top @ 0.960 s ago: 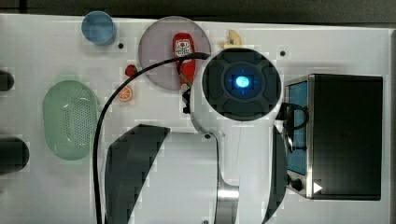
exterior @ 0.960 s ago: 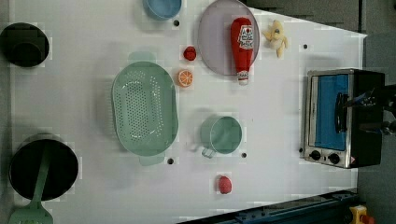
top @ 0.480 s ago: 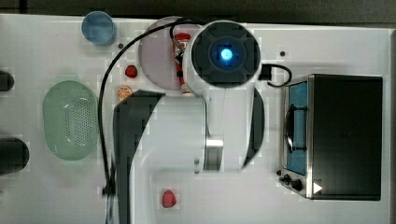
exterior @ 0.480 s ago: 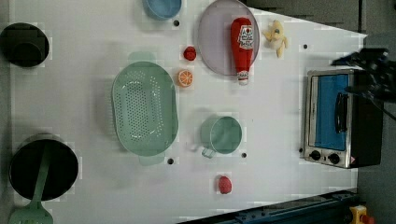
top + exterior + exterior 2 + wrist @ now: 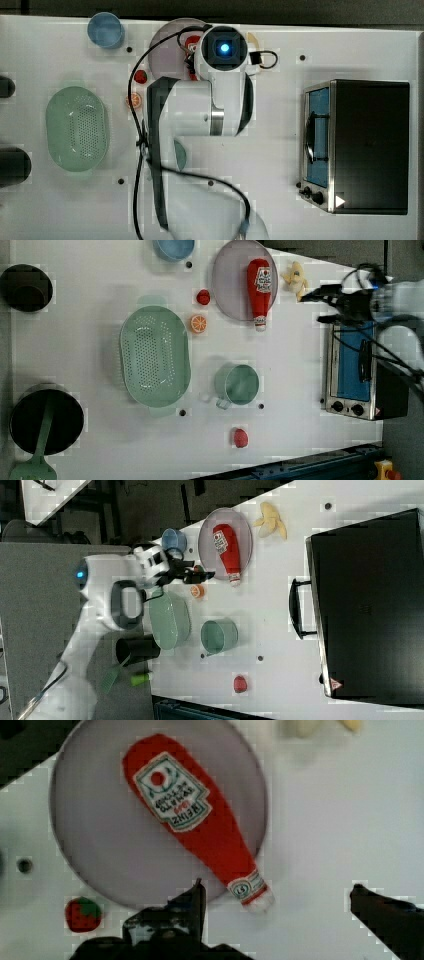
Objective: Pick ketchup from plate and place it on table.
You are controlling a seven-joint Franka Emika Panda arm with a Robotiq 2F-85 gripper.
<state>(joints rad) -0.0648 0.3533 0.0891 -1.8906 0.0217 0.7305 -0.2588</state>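
Since earlier, the arm has swung over the plate (image 5: 235, 285); its gripper (image 5: 272, 905), fingers spread wide, hovers above the ketchup (image 5: 260, 287). Strawberry (image 5: 203, 297) and banana (image 5: 295, 279) flank the plate by the table (image 5: 300, 440) edge.

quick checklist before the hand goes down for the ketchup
1. Hand open: ok, fingers spread wide in the wrist view.
2. Nothing held yet: ok, nothing sits between the fingers.
3. Ketchup on the plate: ok, lying flat, cap end overhanging the rim.
4. Bottle free of neighbours: ok, strawberry and banana lie apart from it.
5. Hand lined up over the bottle: not ok, in the wrist view only the cap end sits between the fingers.
6. Free table for placing: ok, bare white surface between mug and toaster oven.
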